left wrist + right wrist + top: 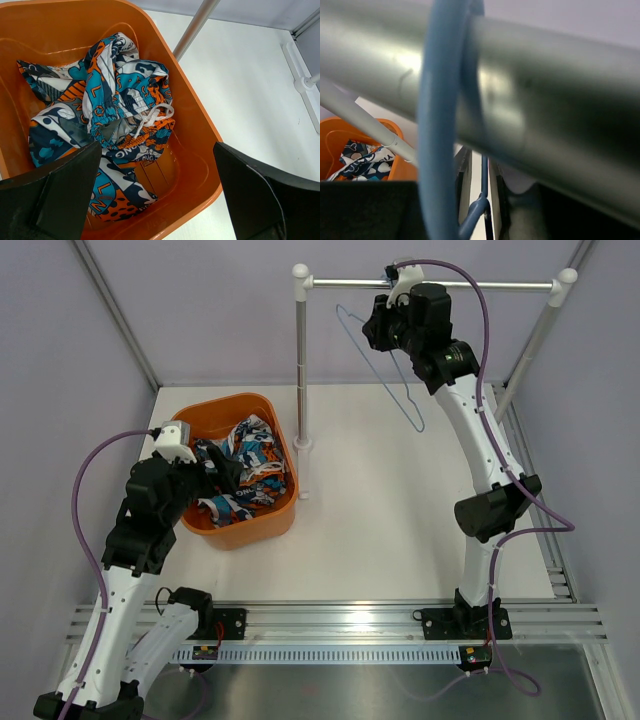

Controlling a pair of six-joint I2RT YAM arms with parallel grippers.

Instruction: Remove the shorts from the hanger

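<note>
Shorts [107,125] are bunched in the orange basket [235,405], off the hanger [436,150], whose hook is looped over the silver rail [545,125]. The left gripper [157,185] is spread wide above them, empty. Whether the right gripper [480,212] pinches the hanger cannot be told. It is best freed fully from the wire, then drawn off below the rail, toward bare table.

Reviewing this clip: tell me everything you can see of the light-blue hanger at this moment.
The hanger is thin light-blue wire, a bare triangle with no cloth on it. Its hook loops over the silver rail, and the triangle hangs slanted below it. The neck under the hook sits between the fingers of the right gripper; whether they pinch it cannot be told. Nothing else is seen touching it.
</note>
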